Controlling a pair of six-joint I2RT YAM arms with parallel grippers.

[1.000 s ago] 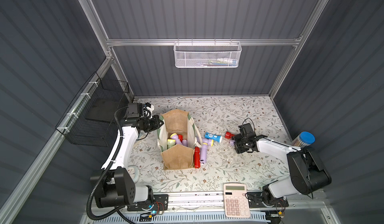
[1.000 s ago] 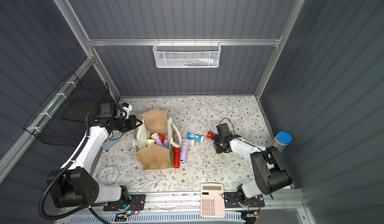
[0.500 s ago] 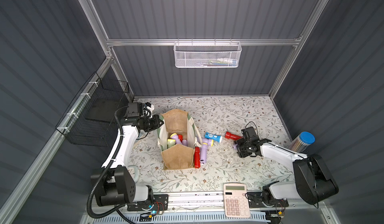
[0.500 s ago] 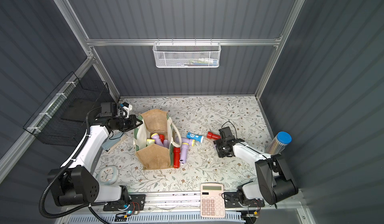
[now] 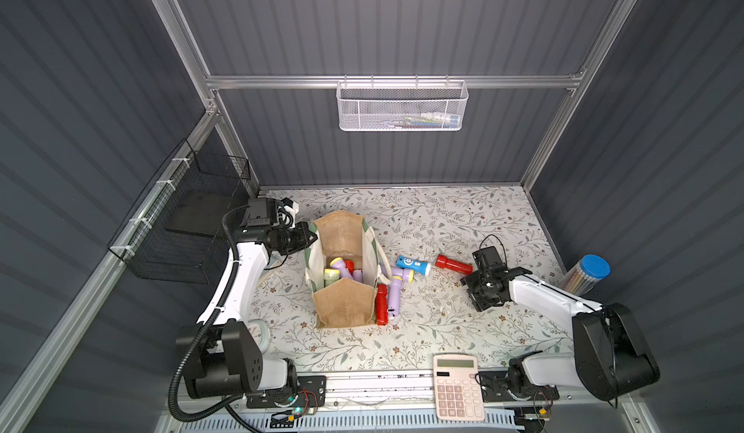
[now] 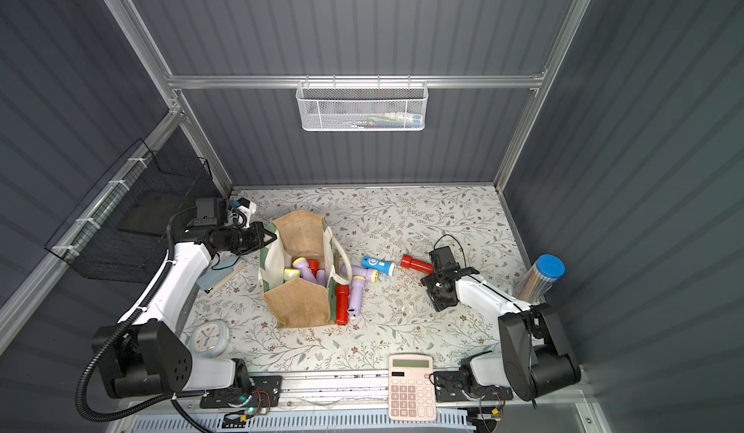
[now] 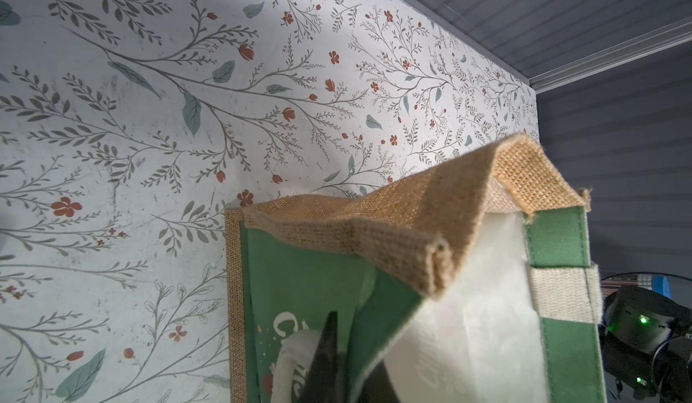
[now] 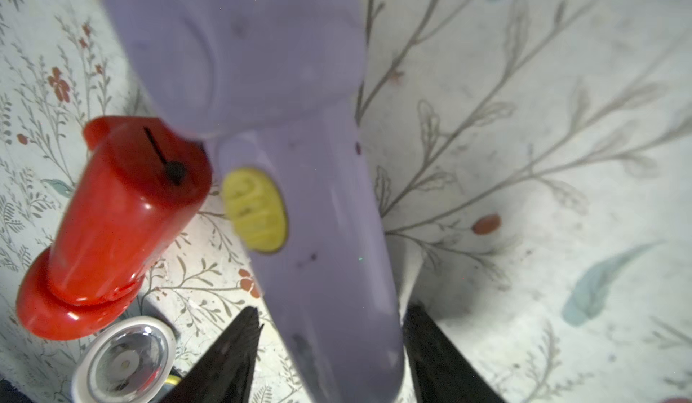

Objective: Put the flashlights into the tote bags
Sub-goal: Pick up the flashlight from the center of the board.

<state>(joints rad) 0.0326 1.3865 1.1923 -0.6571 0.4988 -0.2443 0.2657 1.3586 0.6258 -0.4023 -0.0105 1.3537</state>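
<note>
Flashlights: we count four inside the tote bag and five on the surface. A lilac flashlight sits between the right pincer prongs, grip unclear. The left pincer pinches the bag rim.

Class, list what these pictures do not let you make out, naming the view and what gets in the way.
Lilac flashlight at the right gripper: hidden beneath the gripper in both top views; blurred in the right wrist view, so contact is unclear.
Flashlights in the tote bag: overlapping in both top views, walls hide some; no count possible.
Mesh basket contents: too small in both top views.
</note>
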